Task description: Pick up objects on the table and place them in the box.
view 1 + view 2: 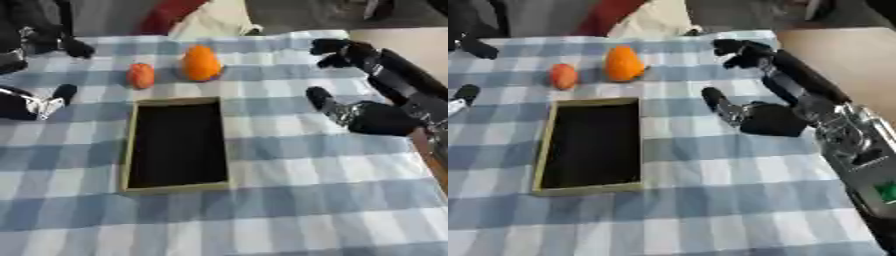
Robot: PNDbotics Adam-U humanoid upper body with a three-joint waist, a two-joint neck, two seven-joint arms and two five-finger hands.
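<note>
**Orange fruit waits beyond an open box**

Blue-and-white checked cloth covers most of the table, and the robot's two black hands hover at either side of it. The right hand hangs above the cloth with its fingers spread and relaxed, the thumb pointing toward the middle of the table; it holds nothing. To that hand's left, apart from it, lies the box, a shallow rectangular tray with a tan rim and a dark inside, nothing in it.

Farther from the right hand, up and to its left past the box's far end, sit the two fruits: a large orange one and, just beside it on the left, a smaller reddish-orange one. They are near each other but not touching.

The left hand shows at the left edge, level with the box's far end, fingers open and empty. The smaller fruit lies up and to the right of it, not far off.
</note>
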